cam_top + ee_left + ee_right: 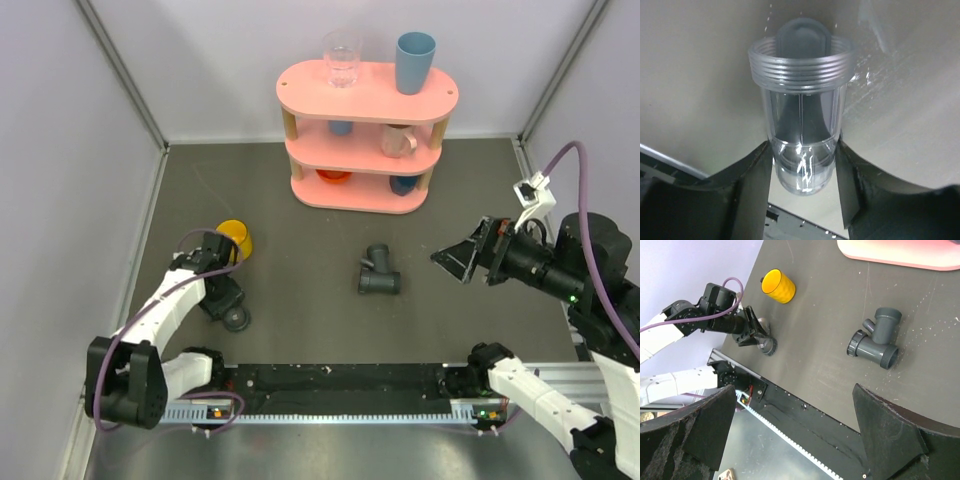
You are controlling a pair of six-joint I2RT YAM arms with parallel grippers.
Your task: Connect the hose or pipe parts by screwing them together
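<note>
Left gripper (802, 155) jaws pinch the translucent threaded tube (801, 100), likely light, stiff, slick, on its smooth body below the threads; right gripper (795, 410) jaws spread, nothing held.

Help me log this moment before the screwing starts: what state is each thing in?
translucent tube, on the table, gripped at its sides
left gripper, closed around the tube
right gripper, open, empty
T-shaped pipe fitting, lying loose, not joined
yellow cup, on the table, untouched
clear glass, upright on shelf top
blue cup, upright on shelf top
</note>
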